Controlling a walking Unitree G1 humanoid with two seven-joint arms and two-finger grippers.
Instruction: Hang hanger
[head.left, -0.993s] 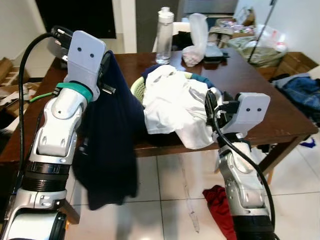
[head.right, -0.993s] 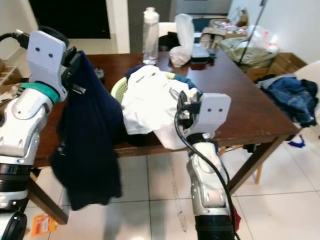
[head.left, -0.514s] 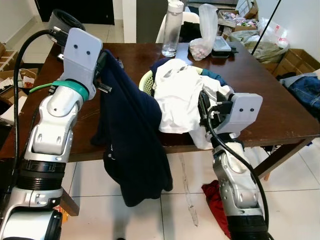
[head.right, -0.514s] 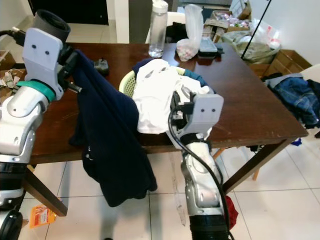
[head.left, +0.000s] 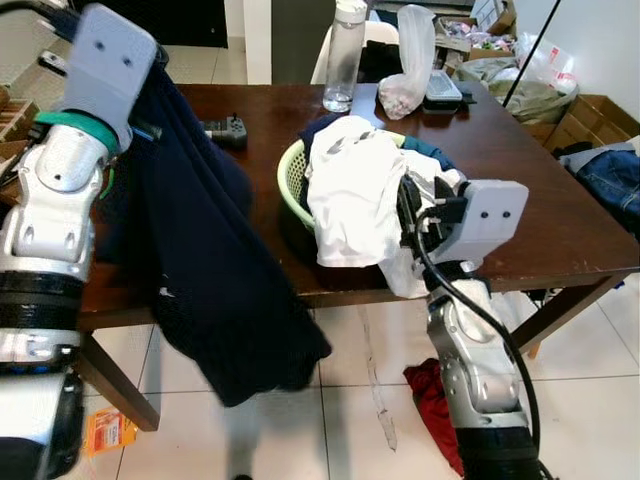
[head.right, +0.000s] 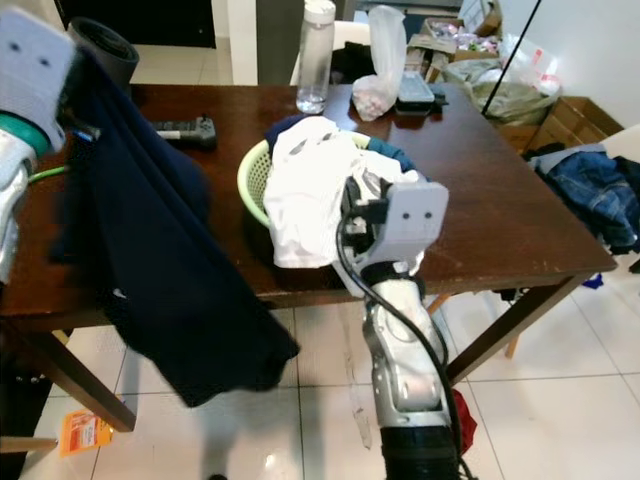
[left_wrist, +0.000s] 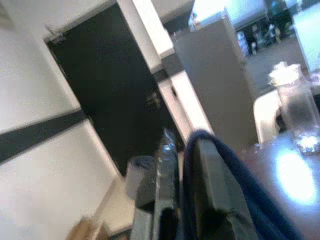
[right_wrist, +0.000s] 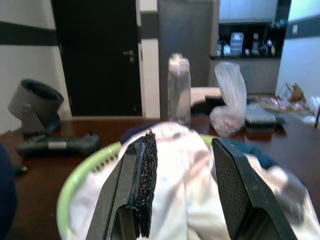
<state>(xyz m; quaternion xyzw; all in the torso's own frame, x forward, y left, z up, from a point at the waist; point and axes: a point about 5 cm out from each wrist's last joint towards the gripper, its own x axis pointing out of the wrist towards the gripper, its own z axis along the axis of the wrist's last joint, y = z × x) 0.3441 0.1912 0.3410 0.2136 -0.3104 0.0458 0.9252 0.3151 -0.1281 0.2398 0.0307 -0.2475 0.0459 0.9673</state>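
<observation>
A dark navy garment hangs from my left gripper, raised at the table's left end; it drapes past the table edge towards the floor. In the left wrist view the navy fabric runs between and over the shut fingers. I cannot make out a hanger. My right gripper stands open at the table's front edge, right against the white clothes heaped in a light green laundry basket. Nothing sits between the right fingers.
The brown wooden table carries a clear bottle, a knotted plastic bag and a black controller. A red cloth lies on the tiled floor by my right arm. Jeans and boxes are at the right.
My left arm has swung up and to the left with the navy garment, uncovering the basket's rim and the controller. The right gripper has stayed at the white clothes.
</observation>
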